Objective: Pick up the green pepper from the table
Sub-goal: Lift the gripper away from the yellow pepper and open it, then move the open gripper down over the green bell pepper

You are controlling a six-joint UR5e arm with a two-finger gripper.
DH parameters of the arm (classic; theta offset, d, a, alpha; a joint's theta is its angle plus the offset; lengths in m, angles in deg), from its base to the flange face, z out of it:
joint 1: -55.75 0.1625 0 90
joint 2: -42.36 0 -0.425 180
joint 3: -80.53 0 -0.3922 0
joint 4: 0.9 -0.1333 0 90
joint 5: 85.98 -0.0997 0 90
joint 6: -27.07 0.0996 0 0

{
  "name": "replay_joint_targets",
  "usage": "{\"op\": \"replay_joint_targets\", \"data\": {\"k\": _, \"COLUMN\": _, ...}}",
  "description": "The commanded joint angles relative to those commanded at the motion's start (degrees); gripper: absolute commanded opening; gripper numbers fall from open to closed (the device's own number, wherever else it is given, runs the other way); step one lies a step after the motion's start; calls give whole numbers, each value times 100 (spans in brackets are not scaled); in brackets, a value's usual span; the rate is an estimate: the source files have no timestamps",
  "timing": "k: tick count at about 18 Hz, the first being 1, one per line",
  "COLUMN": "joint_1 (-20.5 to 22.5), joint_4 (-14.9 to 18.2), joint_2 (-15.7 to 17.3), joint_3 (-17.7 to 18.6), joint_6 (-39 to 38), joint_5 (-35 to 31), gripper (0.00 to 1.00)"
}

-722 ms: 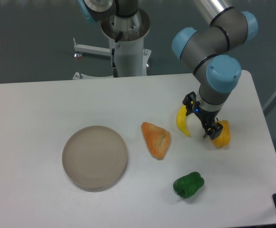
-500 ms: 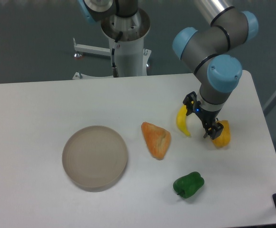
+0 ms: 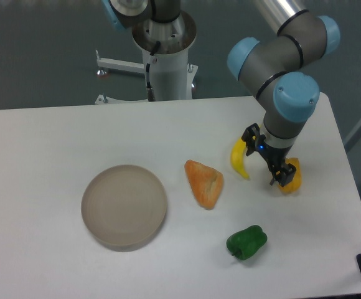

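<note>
- Green pepper (image 3: 247,242): nearest the camera, lying on the table (image 3: 50,149) toward its front right; glossy, lumpy, wholly in view, touched by nothing.
- Grey plate (image 3: 124,207): round, raised rim, front left of centre; holds nothing visible; well apart from the green pepper.
- Orange wedge-shaped piece (image 3: 205,183): between plate and gripper, resting on the tabletop, apart from both.
- Gripper (image 3: 267,157): hanging over the right part of the table, beyond the green pepper and well apart from it; fingers spread, one fingertip (image 3: 251,133) by the yellow piece, the other by the yellow-orange pepper; nothing held between them; exact height over the surface hard to judge.
- Yellow curved piece (image 3: 238,160): just left of the gripper, upper end partly covered by one finger.
- Yellow-orange pepper (image 3: 290,177): just right of the gripper, partly hidden behind the other finger; contact not discernible.
- Arm (image 3: 280,59): grey links, blue joint caps; upper link cut off by the top edge.
- Robot base column (image 3: 167,56): behind the far table edge, top cut off.
</note>
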Motion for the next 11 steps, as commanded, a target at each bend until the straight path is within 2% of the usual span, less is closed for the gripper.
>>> {"op": "replay_joint_targets", "data": {"k": 2, "joint_1": -35, "joint_4": -79, "joint_2": -255, "joint_3": -317, "joint_6": -545, "joint_5": 245, "gripper": 100}}
{"op": "replay_joint_targets", "data": {"k": 4, "joint_1": -105, "joint_4": -211, "joint_2": -449, "joint_3": -511, "joint_6": -740, "joint_5": 334, "gripper": 100}}
{"op": "replay_joint_targets", "data": {"k": 7, "joint_1": -220, "joint_4": -553, "joint_2": -651, "joint_3": -556, "joint_6": -1231, "joint_5": 335, "gripper": 100}}
{"op": "replay_joint_targets", "data": {"k": 9, "joint_1": -308, "joint_4": -948, "joint_2": -862, "joint_3": -634, "joint_6": -1531, "joint_5": 335, "gripper": 100}}
{"op": "replay_joint_targets", "data": {"k": 11, "joint_1": -343, "joint_4": -1011, "joint_2": -933, "joint_3": -661, "joint_6": -1619, "joint_5": 335, "gripper": 100}}
